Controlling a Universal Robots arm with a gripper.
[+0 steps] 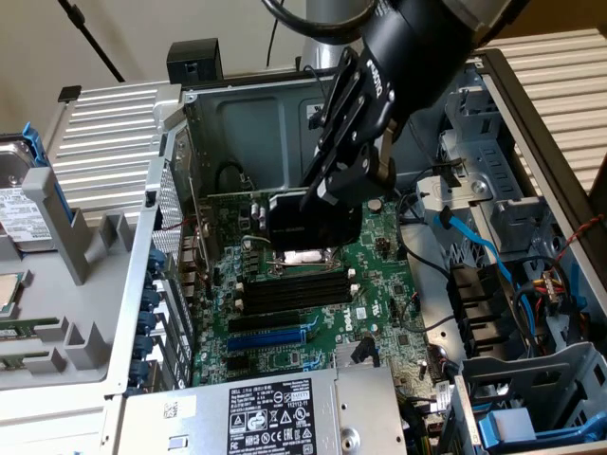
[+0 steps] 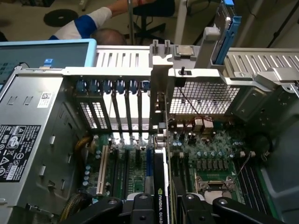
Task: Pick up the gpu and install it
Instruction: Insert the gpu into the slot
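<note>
I am holding the gpu (image 2: 161,186) clamped edge-on in the end effector (image 2: 161,205) above the motherboard (image 1: 313,303), risking a jam if its bracket misses the rear slot.

Green motherboard (image 1: 313,303) with black memory slots (image 1: 294,289) and a blue slot (image 1: 270,338). Black gripper (image 1: 332,194) around a black-coolered gpu (image 1: 308,223). Grey metal case (image 1: 237,123), blue cables (image 1: 479,251), white-on-black label on the silver power supply (image 1: 270,417). Blue-and-white striped sleeve (image 2: 86,23).

Open computer case (image 1: 531,114) lying on its side, green motherboard (image 1: 379,284) and power supply (image 1: 275,412) inside.
</note>
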